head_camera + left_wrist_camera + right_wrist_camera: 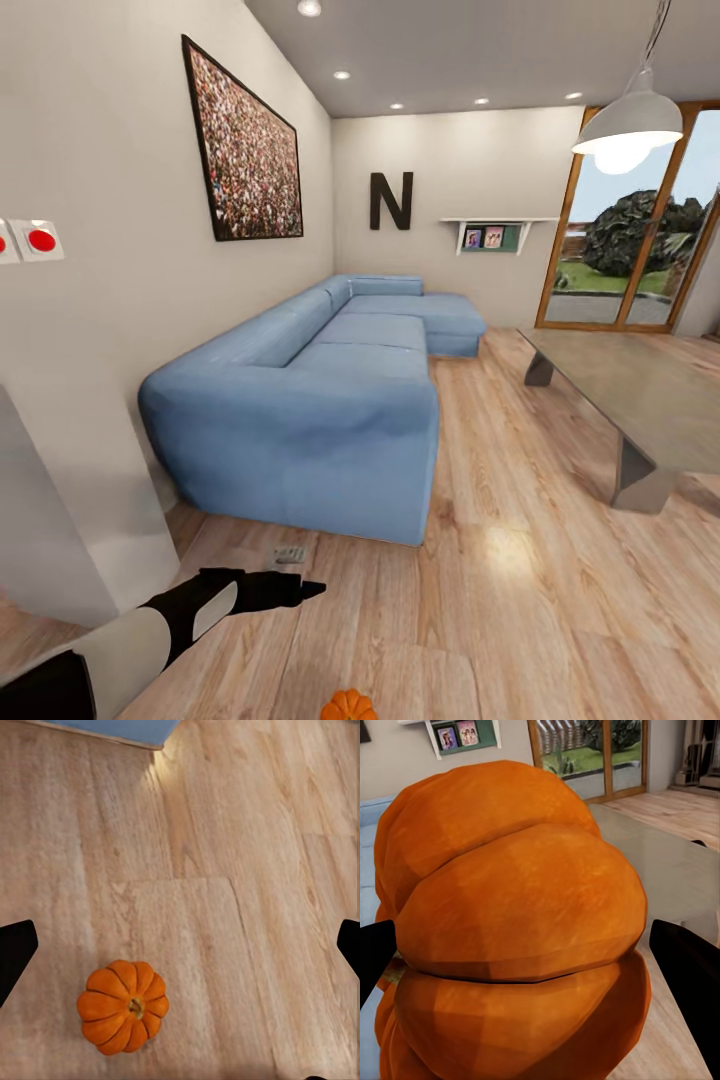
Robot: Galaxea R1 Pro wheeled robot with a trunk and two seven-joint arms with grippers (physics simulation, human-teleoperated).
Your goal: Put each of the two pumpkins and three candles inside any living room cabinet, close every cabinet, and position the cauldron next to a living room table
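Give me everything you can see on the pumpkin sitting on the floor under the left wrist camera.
The pumpkin is small, bright orange and deeply ribbed, with a short yellowish-olive stem in its middle. It looks smooth and faintly glossy. It sits upright and whole on the pale wood-plank floor, seen from above, with nothing else touching it. It lies between the left gripper's spread dark fingertips, nearer one of them, but clear of both. The head view catches its top at the lower edge.

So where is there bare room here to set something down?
The glass-topped rectangular coffee table shows a bare top. The wooden plank floor lies open between the blue sectional sofa and that table. Nearer, a small orange ribbed pumpkin sits on the boards under the left hand, and the right hand holds another pumpkin.
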